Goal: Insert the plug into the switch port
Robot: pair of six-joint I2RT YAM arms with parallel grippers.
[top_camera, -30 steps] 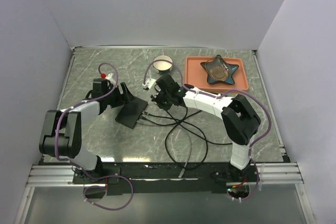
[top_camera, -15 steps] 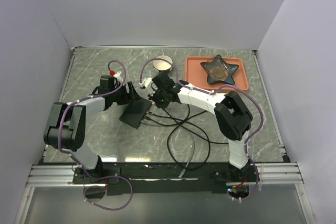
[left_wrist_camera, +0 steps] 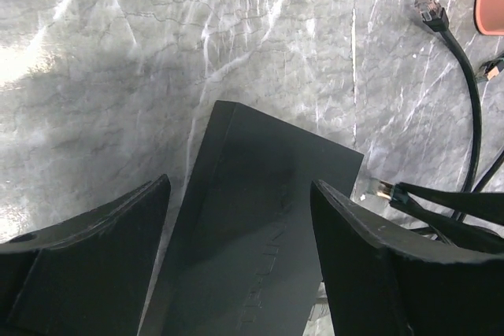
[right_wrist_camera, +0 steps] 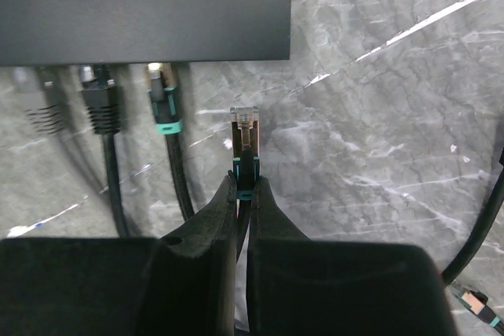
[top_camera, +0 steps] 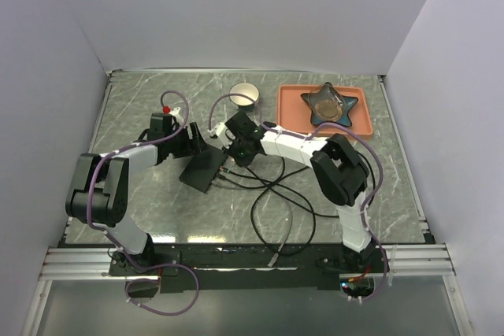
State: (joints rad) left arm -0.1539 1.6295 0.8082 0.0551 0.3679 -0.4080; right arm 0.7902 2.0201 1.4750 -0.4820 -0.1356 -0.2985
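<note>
1. Grey marble table point(top_camera: 409, 186) with pale walls on three sides; two arms reach over it.
2. Right gripper point(right_wrist_camera: 242, 194) is clenched on the plug point(right_wrist_camera: 245, 127); the two fingers are almost touching, and they pinch the green boot just behind the clear head.
3. The plug points at the switch point(right_wrist_camera: 146, 9) but is not inserted. It hangs just before the front face, a little right of the occupied ports.
4. Two cables are seated in the switch: one with a black boot point(right_wrist_camera: 102, 104) and one with a green boot point(right_wrist_camera: 163, 104). Further left there is a dim third shape, and I cannot tell what it is.
5. One more loose plug point(right_wrist_camera: 472, 300) lies at the lower right corner of the right wrist view.
6. Left gripper point(left_wrist_camera: 236, 194) is spread wide, one finger on each side of the far end of the switch. A strip of table shows between the left finger and the switch edge. Whether the right finger touches the switch I cannot tell.
7. Black cables point(top_camera: 272, 194) loop on the table near the switch; I cannot count them surely.
8. Behind the arms stand one white cup point(top_camera: 245, 94) and one orange tray point(top_camera: 362, 120), and one star-shaped bowl point(top_camera: 329, 105) sits on the tray.
</note>
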